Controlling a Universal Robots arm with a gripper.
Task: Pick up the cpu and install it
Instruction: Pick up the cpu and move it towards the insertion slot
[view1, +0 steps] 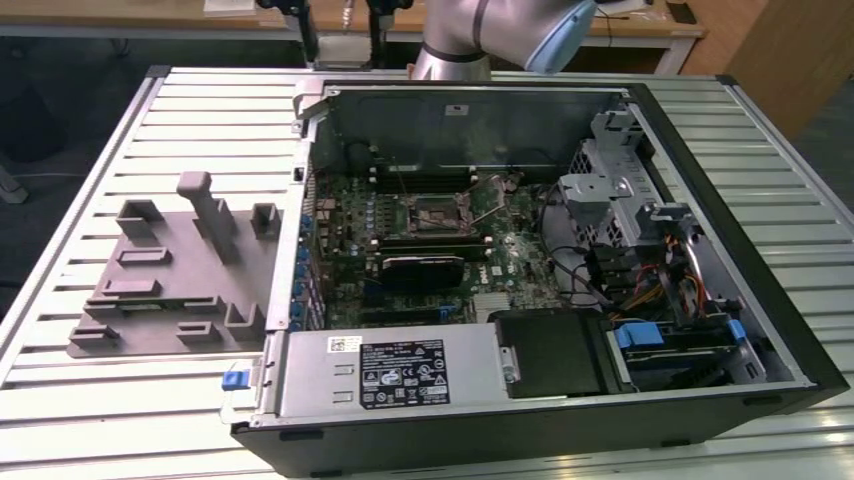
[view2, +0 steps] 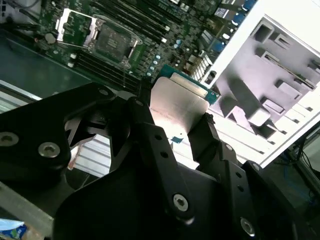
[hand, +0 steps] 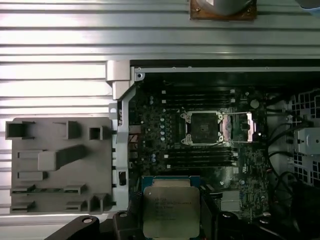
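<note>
The cpu (hand: 171, 211) was up in the air, pinched on two sides by the black fingers (view2: 146, 122) of the gripper (view2: 175, 120), over the open computer case (view1: 467, 125), a little way from the open socket (hand: 202, 128), with the grey tray (hand: 100, 155) on the counter (hand: 55, 75) beside the case.

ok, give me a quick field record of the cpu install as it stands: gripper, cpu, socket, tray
gripper: shut on the cpu, over the open case
cpu: metal top towards the first wrist camera, held clear of the motherboard
socket: cover swung open, no chip seated
fixture tray: grey, on the table beside the case, at the exterior view's left
stage: cpu picked up, not yet installed
</note>
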